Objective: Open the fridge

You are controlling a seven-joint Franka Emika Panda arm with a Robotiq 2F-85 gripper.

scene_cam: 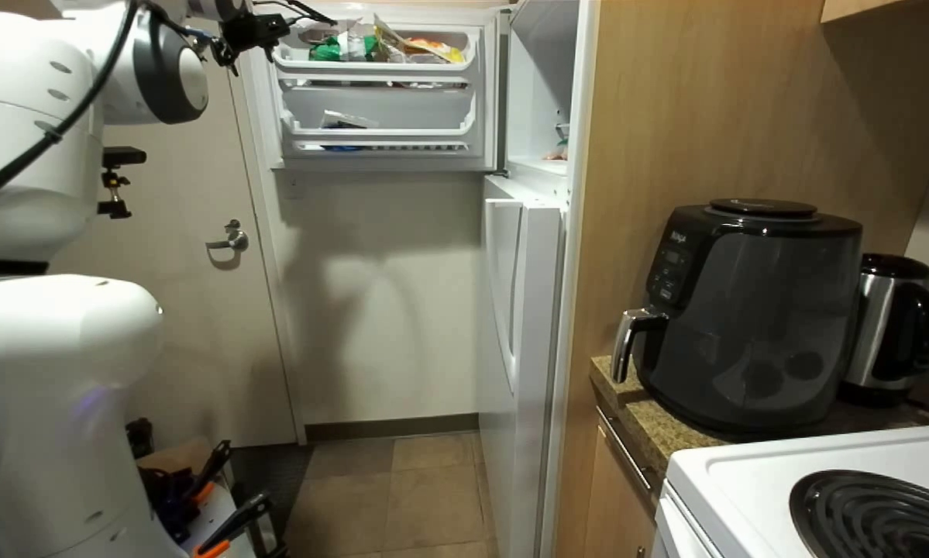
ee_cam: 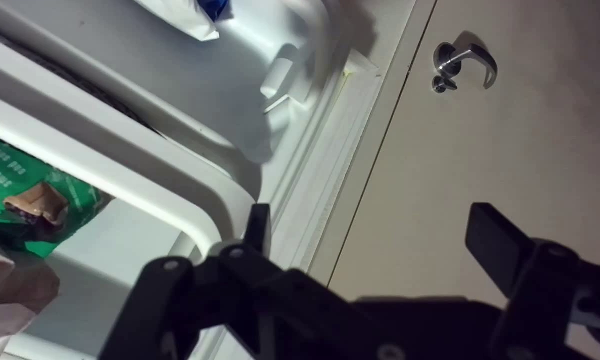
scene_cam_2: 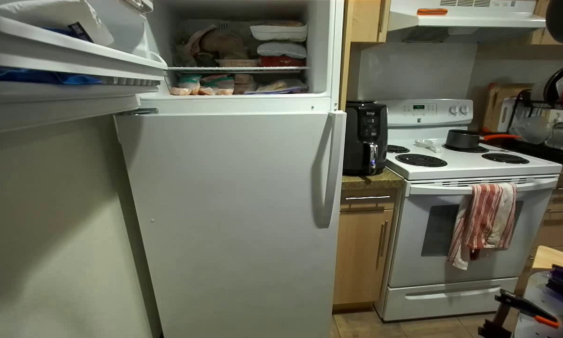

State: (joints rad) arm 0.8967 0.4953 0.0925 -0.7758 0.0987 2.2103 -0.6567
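The white fridge's upper door [scene_cam: 379,101] stands swung wide open, its inner shelves with bagged food facing the room. In an exterior view the freezer compartment [scene_cam_2: 319,56] shows packed food. The lower door [scene_cam_2: 229,188] is shut, with its long handle [scene_cam_2: 334,171] on the right. My gripper [scene_cam: 253,63] is at the free edge of the upper door, near its top shelf. In the wrist view the gripper [ee_cam: 375,230] is open and empty, one finger overlapping the door's shelf edge, the other before the beige room door. I cannot tell whether the finger touches the fridge door.
A beige room door [scene_cam: 177,310] with a lever handle [scene_cam: 232,240] stands behind the gripper. A wall [scene_cam: 394,310] is behind the open upper door. A black air fryer [scene_cam: 751,310], a kettle [scene_cam: 890,325] and a white stove [scene_cam: 743,457] stand to the right.
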